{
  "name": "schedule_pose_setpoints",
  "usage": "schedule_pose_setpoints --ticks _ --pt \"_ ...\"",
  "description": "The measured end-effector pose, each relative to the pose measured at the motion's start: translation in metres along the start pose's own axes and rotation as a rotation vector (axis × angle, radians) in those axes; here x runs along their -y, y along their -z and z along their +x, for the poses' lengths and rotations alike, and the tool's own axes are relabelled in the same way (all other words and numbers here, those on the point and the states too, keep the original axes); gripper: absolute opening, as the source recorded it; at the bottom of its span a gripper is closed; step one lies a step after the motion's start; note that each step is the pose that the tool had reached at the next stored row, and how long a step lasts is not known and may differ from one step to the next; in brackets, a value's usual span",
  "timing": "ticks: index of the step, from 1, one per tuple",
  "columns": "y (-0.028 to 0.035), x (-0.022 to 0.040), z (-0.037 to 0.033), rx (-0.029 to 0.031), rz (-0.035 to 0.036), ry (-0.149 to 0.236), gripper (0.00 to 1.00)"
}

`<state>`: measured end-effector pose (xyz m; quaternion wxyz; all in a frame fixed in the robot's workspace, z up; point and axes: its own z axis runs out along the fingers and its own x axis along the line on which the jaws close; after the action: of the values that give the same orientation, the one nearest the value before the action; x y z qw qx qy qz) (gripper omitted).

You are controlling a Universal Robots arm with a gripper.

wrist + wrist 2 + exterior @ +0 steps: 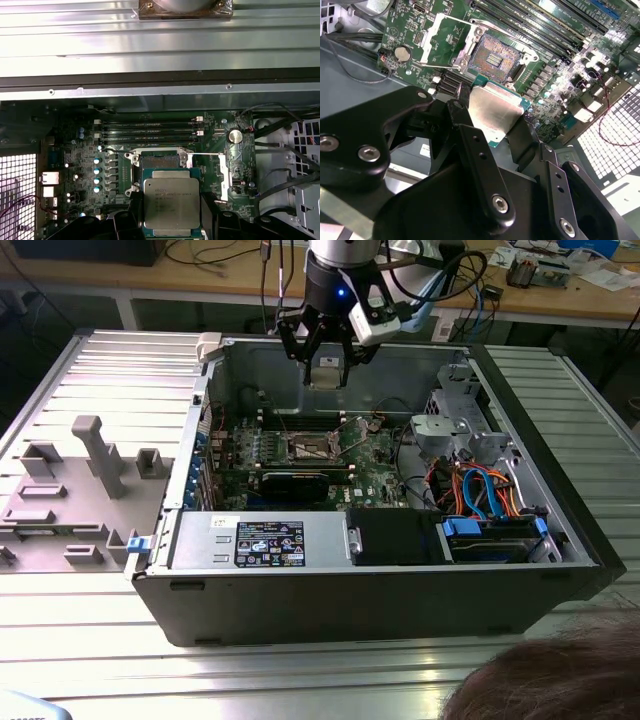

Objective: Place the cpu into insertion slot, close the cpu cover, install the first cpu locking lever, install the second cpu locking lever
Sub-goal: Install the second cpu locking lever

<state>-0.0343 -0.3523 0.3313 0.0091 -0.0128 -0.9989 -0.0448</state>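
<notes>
Jaws are closed on two opposite edges of the cpu (496,111), so the gripper (326,368) carries the chip flat, its dull metal top turned up toward the wrist cameras. From the exterior view the arm hangs well above the open computer case (350,615), towards its far wall, with clear air between the chip and the motherboard (378,468) below.

The wrist views show detail the exterior view cannot. In the second wrist view, the insertion slot (495,59) lies bare with its dark centre exposed. The cpu cover (434,36) is swung open off one side of the slot, clear of the socket mouth. In the first wrist view the chip's edges run square with the slot's rim, and it overlaps the slot's edge on the side away from the memory slots (150,129).

Those long slots line the socket's one side, while the black fingers (476,150) flank the chip closely. Towards the exterior view's right edge of the case stands a metal drive cage (455,415).
</notes>
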Motion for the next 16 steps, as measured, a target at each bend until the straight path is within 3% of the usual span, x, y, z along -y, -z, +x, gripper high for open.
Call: schedule_pose_setpoints --ticks 16 --pt "-0.0052 0.0005 -0.0001 0.0 0.0001 0.0 0.55"
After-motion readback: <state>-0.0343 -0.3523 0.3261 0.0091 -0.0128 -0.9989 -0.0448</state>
